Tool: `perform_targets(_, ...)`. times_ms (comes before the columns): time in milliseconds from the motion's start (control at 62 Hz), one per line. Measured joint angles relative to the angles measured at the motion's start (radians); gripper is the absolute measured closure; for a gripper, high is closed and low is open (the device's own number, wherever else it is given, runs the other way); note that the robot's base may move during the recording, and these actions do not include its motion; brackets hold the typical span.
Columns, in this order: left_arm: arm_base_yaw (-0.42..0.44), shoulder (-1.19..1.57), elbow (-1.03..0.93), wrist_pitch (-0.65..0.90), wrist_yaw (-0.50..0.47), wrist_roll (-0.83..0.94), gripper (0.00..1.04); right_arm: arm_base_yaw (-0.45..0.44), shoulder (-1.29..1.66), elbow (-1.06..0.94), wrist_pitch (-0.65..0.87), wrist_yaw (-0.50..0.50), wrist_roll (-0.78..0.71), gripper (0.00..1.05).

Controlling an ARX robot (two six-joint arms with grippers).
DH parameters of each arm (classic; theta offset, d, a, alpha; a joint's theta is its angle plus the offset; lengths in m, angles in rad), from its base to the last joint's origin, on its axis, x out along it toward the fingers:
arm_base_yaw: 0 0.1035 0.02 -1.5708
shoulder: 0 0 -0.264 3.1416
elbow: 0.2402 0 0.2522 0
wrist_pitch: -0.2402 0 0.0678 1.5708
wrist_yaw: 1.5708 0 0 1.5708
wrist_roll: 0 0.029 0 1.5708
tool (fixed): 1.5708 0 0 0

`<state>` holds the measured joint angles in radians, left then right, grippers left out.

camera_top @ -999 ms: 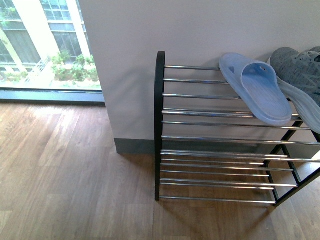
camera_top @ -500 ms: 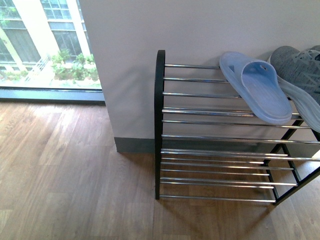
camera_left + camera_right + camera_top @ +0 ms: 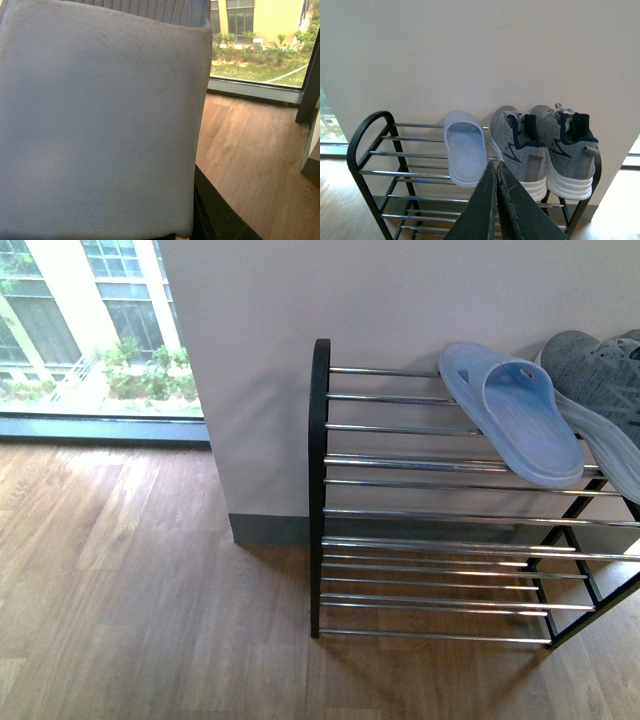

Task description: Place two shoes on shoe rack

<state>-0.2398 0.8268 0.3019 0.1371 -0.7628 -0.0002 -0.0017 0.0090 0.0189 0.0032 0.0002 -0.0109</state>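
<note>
The shoe rack (image 3: 318, 490) stands against the white wall, a black frame with silver rods. On its top tier lies a pale blue slide (image 3: 515, 415), with a grey sneaker (image 3: 600, 380) to its right. The right wrist view shows the same rack (image 3: 367, 127), the slide (image 3: 465, 152) and two grey sneakers (image 3: 517, 145) (image 3: 570, 150) side by side. My right gripper (image 3: 496, 167) hangs shut and empty in front of them. A second pale blue slide (image 3: 100, 125) fills the left wrist view, with my left gripper (image 3: 187, 215) shut on it; one dark finger (image 3: 215, 212) shows beside it. Neither arm appears in the front view.
Wooden floor (image 3: 130, 590) stretches left of the rack. A floor-level window (image 3: 90, 330) with a dark sill lies at the far left. A grey baseboard (image 3: 265, 532) runs along the wall behind the rack. The rack's top tier has bare rods (image 3: 385, 400) left of the slide.
The rack and its shoes sit a few pixels higher in the front view. Nothing else differs.
</note>
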Motion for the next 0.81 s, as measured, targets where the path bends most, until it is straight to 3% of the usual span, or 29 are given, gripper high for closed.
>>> perform_targets(274,0.000,0.000,0.000,0.000,0.000,0.000,1.03,0.000,-0.003,0.000,0.000,0.000,0.000,1.03)
perform_targets(467,0.000,0.000,0.000,0.000,0.000,0.000,1.03,0.000,-0.003,0.000,0.000,0.000,0.000,0.65)
perform_targets(806,0.001,0.000,0.000,0.000,-0.005,0.000,1.03,0.000,-0.004,0.000,0.000,-0.005,0.000,0.13)
